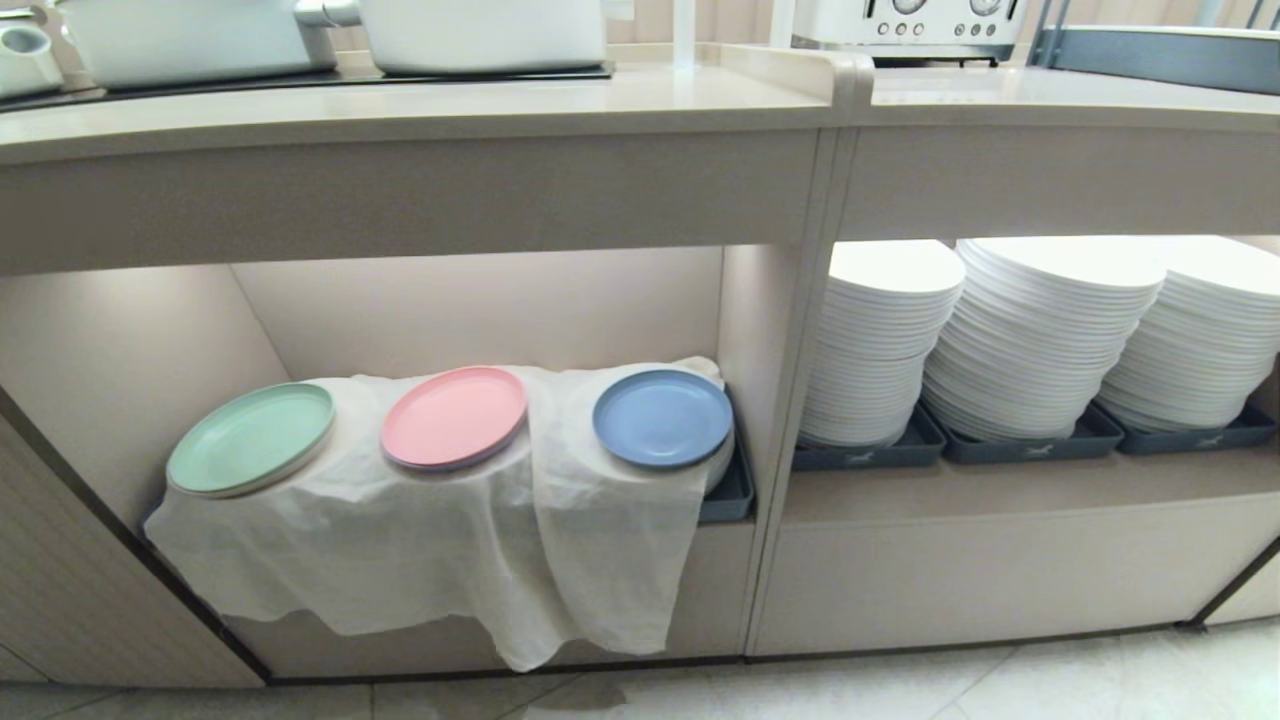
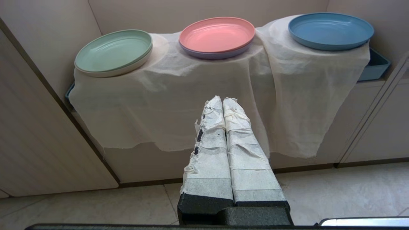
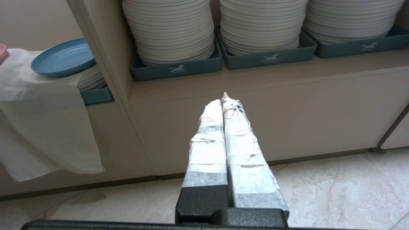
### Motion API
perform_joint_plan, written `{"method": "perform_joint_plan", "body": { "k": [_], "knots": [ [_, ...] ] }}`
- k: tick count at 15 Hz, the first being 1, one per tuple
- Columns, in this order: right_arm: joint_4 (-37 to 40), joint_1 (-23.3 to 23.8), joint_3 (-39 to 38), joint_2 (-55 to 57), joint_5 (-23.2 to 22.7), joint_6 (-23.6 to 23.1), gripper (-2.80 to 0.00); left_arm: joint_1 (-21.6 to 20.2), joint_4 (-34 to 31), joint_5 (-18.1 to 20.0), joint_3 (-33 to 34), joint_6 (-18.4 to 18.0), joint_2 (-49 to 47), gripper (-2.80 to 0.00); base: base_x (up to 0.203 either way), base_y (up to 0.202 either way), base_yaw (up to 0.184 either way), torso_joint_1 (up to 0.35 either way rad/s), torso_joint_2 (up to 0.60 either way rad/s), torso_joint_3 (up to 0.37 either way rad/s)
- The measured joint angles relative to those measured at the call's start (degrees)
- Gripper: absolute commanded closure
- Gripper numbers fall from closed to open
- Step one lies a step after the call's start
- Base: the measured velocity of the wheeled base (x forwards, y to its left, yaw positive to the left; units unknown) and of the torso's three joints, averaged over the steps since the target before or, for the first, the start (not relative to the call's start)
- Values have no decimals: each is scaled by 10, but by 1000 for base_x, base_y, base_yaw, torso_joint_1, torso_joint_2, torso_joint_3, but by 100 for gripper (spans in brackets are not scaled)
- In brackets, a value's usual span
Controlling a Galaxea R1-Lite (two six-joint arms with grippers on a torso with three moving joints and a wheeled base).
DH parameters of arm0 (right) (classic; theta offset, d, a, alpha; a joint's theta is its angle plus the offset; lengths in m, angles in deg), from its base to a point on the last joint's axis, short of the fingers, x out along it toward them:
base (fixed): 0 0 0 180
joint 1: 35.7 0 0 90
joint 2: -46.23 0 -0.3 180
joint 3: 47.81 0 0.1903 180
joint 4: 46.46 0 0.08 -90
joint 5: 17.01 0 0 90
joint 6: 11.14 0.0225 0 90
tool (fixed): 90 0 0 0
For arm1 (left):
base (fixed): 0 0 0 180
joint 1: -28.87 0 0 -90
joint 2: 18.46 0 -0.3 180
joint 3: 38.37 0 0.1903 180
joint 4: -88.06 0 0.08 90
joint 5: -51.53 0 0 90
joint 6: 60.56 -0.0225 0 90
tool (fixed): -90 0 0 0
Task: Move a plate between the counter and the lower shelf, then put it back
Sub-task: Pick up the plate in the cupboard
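Blue plastic, matte and shallow-rimmed: the plate [image 1: 662,417] lies flat at centre frame in the head view, on top of a white cloth [image 1: 450,540] inside the lower shelf [image 1: 480,310]. It is the rightmost of three coloured plates there, beside a pink plate [image 1: 454,416] at the middle and a mint green plate [image 1: 250,438] toward the left. All three rest on humps in the cloth, which hangs down over the front lip of the compartment nearly to the floor [image 1: 900,685]. A grey tray [image 1: 728,492] pokes out from under the cloth just right of the blue plate.

Across the upper part of the frame runs the beige table [image 1: 400,110], with white pots [image 1: 480,35] standing on its black cooktop panel at upper left and centre. A white toaster [image 1: 910,25] sits at the upper right on the adjoining top. In the compartment at right, stacks of white plates [image 1: 1040,330] lean in grey trays.

Neither arm appears in the head view. In the left wrist view the left hand [image 2: 222,99] hangs low in front of the draped cloth, its tape-wrapped fingers pressed together and holding nothing. In the right wrist view the right hand [image 3: 222,99] hangs before the panel under the white plate stacks, its fingers likewise together and empty.
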Motion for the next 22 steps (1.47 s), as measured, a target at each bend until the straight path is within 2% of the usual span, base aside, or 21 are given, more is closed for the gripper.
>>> {"method": "perform_joint_plan", "body": {
  "k": [13,17,19,22],
  "knots": [
    [0,0,0,0,0,0,0,0,0,5,0,0,0,0,0,0,0,0,0,0],
    [0,0,0,0,0,0,0,0,-21,8,-8,-2,0,0,0,0,0,0,0,0],
    [0,0,0,0,0,0,0,0,-42,25,-27,-3,0,0,0,0,0,0,0,0],
    [0,0,0,0,0,0,0,0,-80,74,-78,-3,-16,0,0,0,0,0,0,0]
  ]
}}
